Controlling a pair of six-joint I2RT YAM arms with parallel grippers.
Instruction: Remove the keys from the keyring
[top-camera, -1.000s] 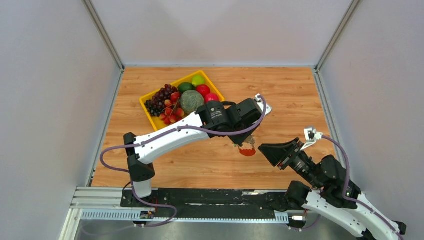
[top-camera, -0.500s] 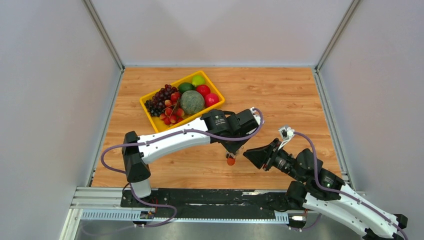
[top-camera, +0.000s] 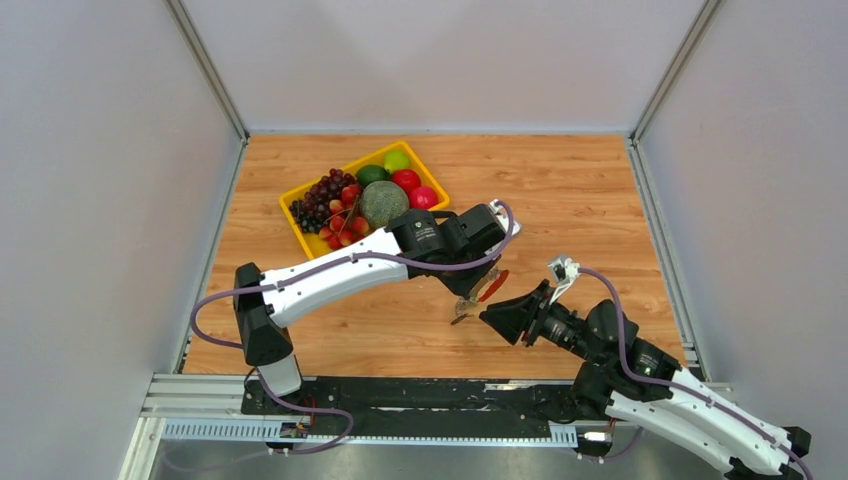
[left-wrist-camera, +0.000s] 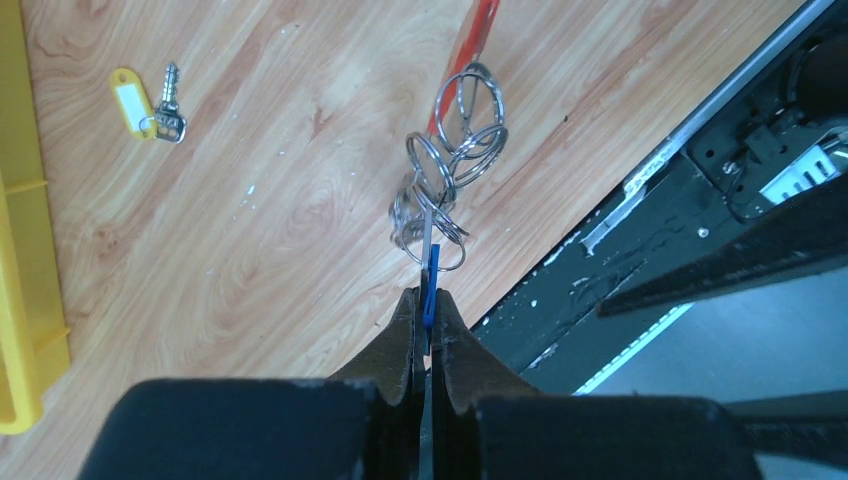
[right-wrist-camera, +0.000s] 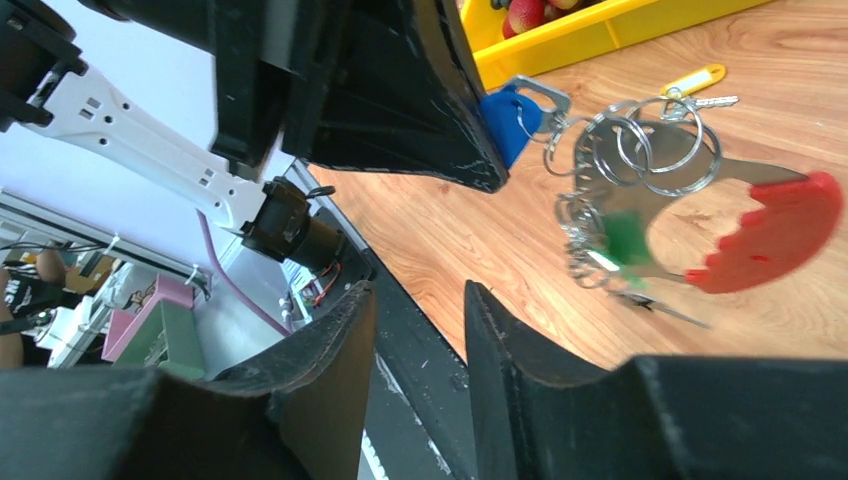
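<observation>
My left gripper (left-wrist-camera: 428, 300) is shut on the blue head of a key (left-wrist-camera: 430, 285). The keyring (left-wrist-camera: 448, 175), a cluster of silvery rings, hangs from that key above the table. Its red fob (left-wrist-camera: 480, 35) sticks out beyond the rings. In the top view the left gripper (top-camera: 474, 291) holds the cluster with the red fob (top-camera: 493, 284) just left of my right gripper (top-camera: 487, 317). My right gripper (right-wrist-camera: 420, 295) is open and empty, a little short of the rings (right-wrist-camera: 640, 150), the red fob (right-wrist-camera: 770, 240) and a green-headed key (right-wrist-camera: 625, 235).
A loose key with a pale yellow tag (left-wrist-camera: 132, 98) lies on the wooden table, apart from the cluster; it also shows in the right wrist view (right-wrist-camera: 697, 78). A yellow tray (top-camera: 300, 238) of fruit stands at the back left. The black base rail (top-camera: 400, 395) runs along the near edge.
My left gripper has carried the keyring toward the near edge and the fob has swung. My right gripper has moved left and down, close up to the cluster.
</observation>
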